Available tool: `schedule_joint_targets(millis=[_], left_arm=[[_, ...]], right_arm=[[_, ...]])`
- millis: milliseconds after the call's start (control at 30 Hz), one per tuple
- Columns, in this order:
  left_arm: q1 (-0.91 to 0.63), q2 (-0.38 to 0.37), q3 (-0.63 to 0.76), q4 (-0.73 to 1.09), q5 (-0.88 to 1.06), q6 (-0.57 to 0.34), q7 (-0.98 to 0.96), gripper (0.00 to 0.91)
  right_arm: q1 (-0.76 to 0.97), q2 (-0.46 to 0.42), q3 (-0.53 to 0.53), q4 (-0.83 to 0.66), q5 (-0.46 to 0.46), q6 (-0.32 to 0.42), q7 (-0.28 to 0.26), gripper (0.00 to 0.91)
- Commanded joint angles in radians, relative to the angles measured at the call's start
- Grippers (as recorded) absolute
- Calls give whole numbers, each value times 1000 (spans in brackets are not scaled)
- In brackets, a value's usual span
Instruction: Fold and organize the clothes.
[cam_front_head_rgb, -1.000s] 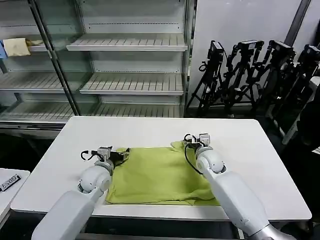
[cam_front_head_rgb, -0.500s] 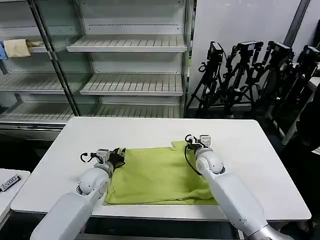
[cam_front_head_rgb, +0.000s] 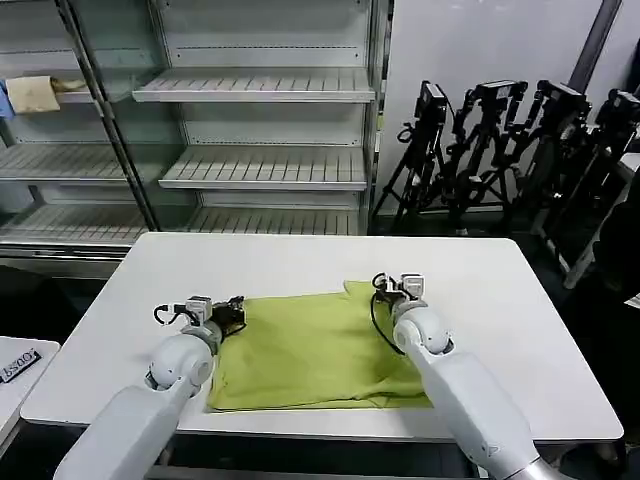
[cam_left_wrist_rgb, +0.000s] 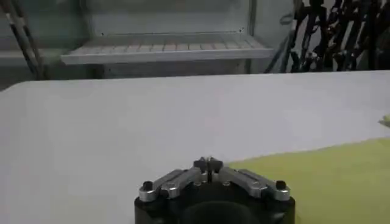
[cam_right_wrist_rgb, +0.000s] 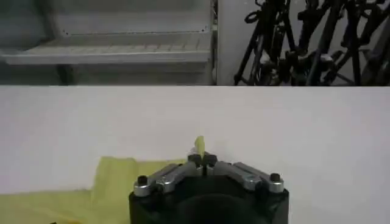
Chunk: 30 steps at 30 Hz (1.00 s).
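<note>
The clothes are one lime yellow-green T-shirt (cam_front_head_rgb: 310, 350), lying flat as a rough rectangle on the near half of the white table (cam_front_head_rgb: 300, 262). My left gripper (cam_front_head_rgb: 233, 312) is at the shirt's far left corner with its jaws shut. In the left wrist view the fabric (cam_left_wrist_rgb: 329, 179) runs right up to the left gripper's (cam_left_wrist_rgb: 208, 162) closed tips. My right gripper (cam_front_head_rgb: 388, 287) is at the far right corner. In the right wrist view the right gripper (cam_right_wrist_rgb: 202, 159) is shut, a sliver of the shirt (cam_right_wrist_rgb: 116, 176) poking up between its tips.
Empty glass-fronted shelves (cam_front_head_rgb: 260, 90) stand behind the table. A pale yellow folded cloth (cam_front_head_rgb: 32, 93) lies on a shelf at far left. Black tripods (cam_front_head_rgb: 500, 150) crowd the back right. A small side surface (cam_front_head_rgb: 15, 365) sits at the left.
My left gripper has barely moved and the shirt's far left corner is about where it was. The right gripper has edged slightly right, so the far edge is drawn out wider.
</note>
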Motion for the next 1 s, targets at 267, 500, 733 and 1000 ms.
schedule_joint_targets(millis=[267, 500, 733, 1000], left_arm=[[105, 32, -54, -185, 0, -17, -2, 20], [196, 67, -103, -299, 4, -15, -1, 20], [313, 96, -149, -404, 31, -16, 8, 20], [418, 106, -172, -465, 72, -14, 20, 20]], right_arm=[[-117, -76, 76, 259, -4, 22, -8, 0], [-229, -139, 134, 437, -3, 3, -10, 0], [-389, -187, 214, 585, -6, -7, -16, 0], [-563, -221, 299, 673, -17, -8, -33, 0]])
